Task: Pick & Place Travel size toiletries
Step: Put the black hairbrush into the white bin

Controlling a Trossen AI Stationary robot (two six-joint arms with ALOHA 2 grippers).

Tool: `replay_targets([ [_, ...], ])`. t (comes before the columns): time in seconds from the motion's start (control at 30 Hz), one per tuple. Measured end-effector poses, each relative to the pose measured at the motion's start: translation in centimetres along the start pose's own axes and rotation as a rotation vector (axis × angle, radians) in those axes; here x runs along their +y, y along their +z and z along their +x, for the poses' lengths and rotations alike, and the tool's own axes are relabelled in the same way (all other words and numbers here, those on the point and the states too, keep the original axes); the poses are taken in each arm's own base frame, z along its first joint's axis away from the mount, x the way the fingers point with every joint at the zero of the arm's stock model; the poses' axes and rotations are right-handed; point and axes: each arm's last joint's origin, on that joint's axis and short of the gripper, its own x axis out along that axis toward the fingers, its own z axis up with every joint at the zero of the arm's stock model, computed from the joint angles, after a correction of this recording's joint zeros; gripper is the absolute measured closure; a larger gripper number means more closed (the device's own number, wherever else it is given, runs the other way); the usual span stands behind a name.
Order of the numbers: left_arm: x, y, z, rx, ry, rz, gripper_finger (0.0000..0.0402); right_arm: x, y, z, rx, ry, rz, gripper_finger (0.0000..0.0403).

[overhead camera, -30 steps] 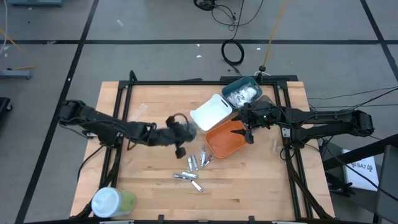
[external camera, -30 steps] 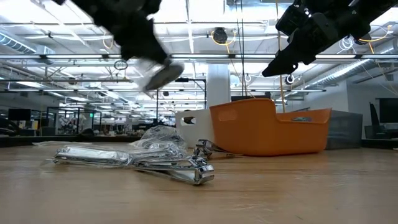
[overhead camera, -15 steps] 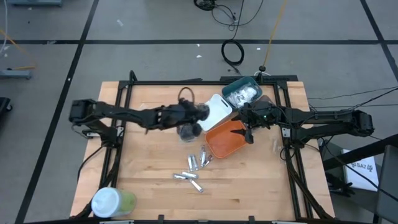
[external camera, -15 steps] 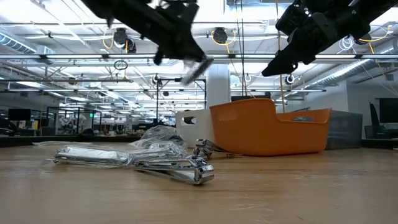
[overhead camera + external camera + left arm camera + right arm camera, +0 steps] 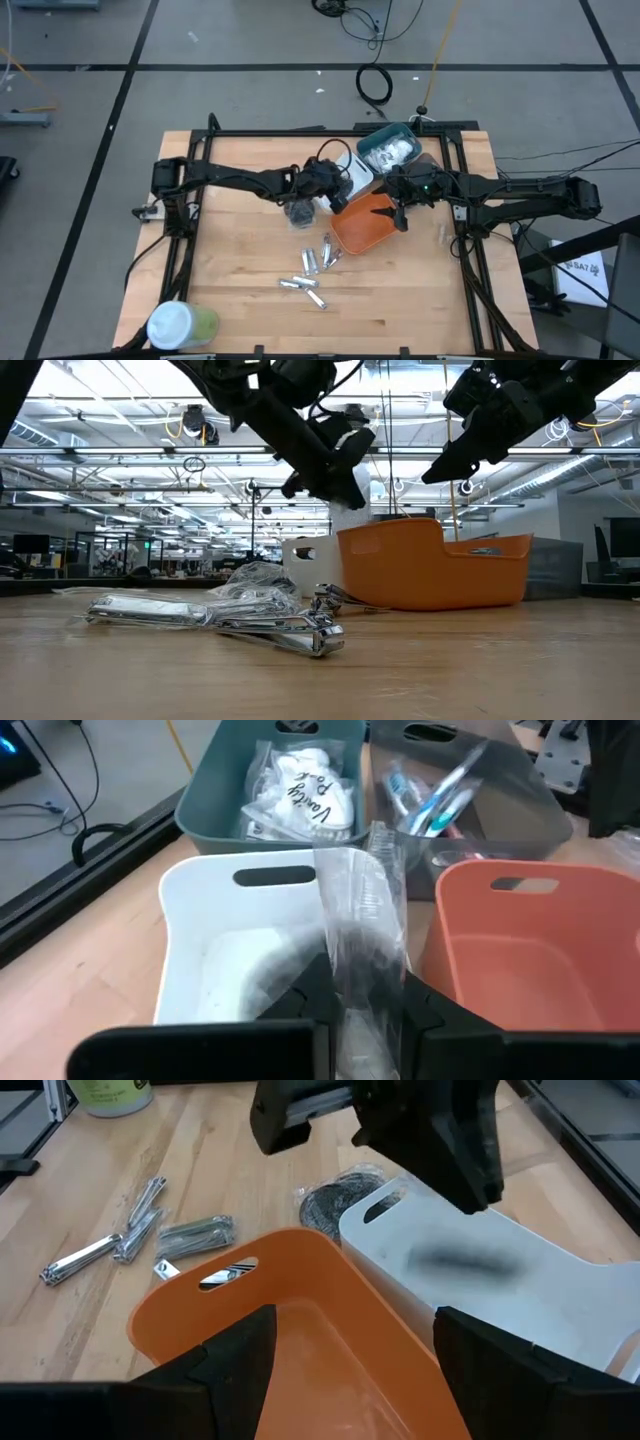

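My left gripper point(image 5: 335, 192) hangs over the near-left rim of the white bin point(image 5: 345, 175), shut on a clear crinkly packet point(image 5: 362, 910) with something dark inside. My right gripper point(image 5: 401, 214) stands open above the orange bin point(image 5: 365, 228), nothing between its fingers. Several small silver toiletries point(image 5: 312, 270) lie flat in a loose cluster on the table, in front of the bins. A dark round item in clear wrap point(image 5: 335, 1198) lies on the table against the white bin's left side. My left gripper pinches the clear packet between its two fingers at the packet's upper part. The rest of the packet sticks out past the fingertips. The fingers come slanting down from the table's left. The packet is lifted clear, above the white bin's rim.
The teal bin point(image 5: 390, 150) holds white packets, and the dark bin point(image 5: 480, 790) holds blue-white sticks; both stand behind the white and orange bins. A large white-and-green cylinder point(image 5: 180, 325) stands at the near left corner. Bare wood lies to the left and front.
My left gripper has carried the packet from the middle of the table toward the right and far edges, to the white bin's rim, staying shut on it and clear of the table.
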Motion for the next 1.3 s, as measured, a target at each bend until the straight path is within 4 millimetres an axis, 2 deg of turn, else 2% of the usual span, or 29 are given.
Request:
replay_targets([
  [0.33, 0.4, -0.1, 0.0, 0.029, 0.013, 0.007, 0.0358, 0.0, 0.0, 0.0, 0.0, 0.0, -0.001, 0.0147],
  [0.43, 0.3, -0.3, 0.0, 0.045, 0.013, 0.018, 0.0341, 0.0, 0.0, 0.0, 0.0, 0.0, -0.003, 0.0147],
  [0.57, 0.2, -0.4, -0.1, 0.048, 0.011, 0.01, 0.029, 0.0, 0.0, 0.0, 0.0, 0.0, -0.003, 0.0147],
  [0.83, 0.2, -0.4, -0.1, 0.051, 0.012, 0.015, 0.0147, 0.0, 0.0, 0.0, 0.0, 0.0, -0.002, 0.0147],
  [0.93, 0.3, -0.3, -0.3, 0.055, 0.012, 0.077, 0.0109, 0.0, 0.0, 0.0, 0.0, 0.0, 0.0, 0.0147],
  [1.0, 0.5, 0.1, -1.3, 0.076, 0.017, 0.149, 0.0093, 0.0, 0.0, 0.0, 0.0, 0.001, 0.0, 0.0147],
  [1.1, 0.7, 1.3, -4.2, 0.089, 0.029, 0.184, 0.0079, 0.0, -0.1, 0.0, 0.0, 0.001, 0.0, 0.0147],
  [1.2, 1.1, 1.7, -7.5, 0.162, 0.046, 0.106, 0.0076, 0.0, -0.5, 0.1, 0.011, 0.001, 0.001, 0.0147],
  [1.3, 1.8, 1.2, -10.4, 0.287, 0.107, -0.011, 0.0085, 0.0, -0.7, 0.2, 0.016, 0.001, 0.001, 0.0147],
])
